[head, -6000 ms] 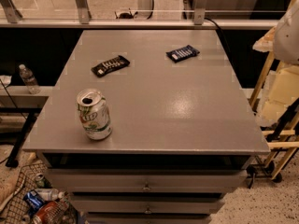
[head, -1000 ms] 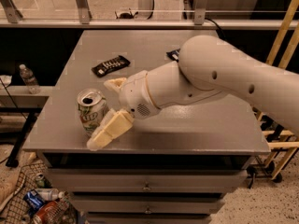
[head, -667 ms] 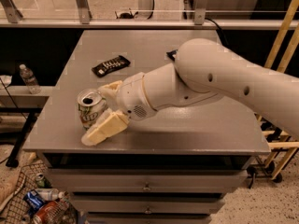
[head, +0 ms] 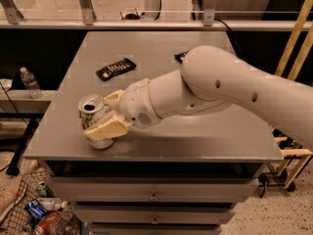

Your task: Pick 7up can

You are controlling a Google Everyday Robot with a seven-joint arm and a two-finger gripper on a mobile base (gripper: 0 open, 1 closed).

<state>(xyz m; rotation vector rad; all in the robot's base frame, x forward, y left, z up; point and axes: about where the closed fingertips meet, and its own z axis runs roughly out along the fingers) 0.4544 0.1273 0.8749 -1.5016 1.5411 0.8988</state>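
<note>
The 7up can stands upright on the grey table near its front left corner. It has a white and green body and an open silver top. My gripper reaches in from the right and is closing on the can. One cream finger lies across the can's front and the other sits behind its right side. The can's base still rests on the table. The white arm crosses the middle of the table.
A flat dark candy bar wrapper lies at the back left of the table. A second one is mostly hidden behind the arm. A water bottle stands on a shelf to the left. A basket of trash sits on the floor.
The gripper has moved left onto the can and its fingers are closing in around it. Six seconds ago the arm was at the right edge of the view and the can stood alone.
</note>
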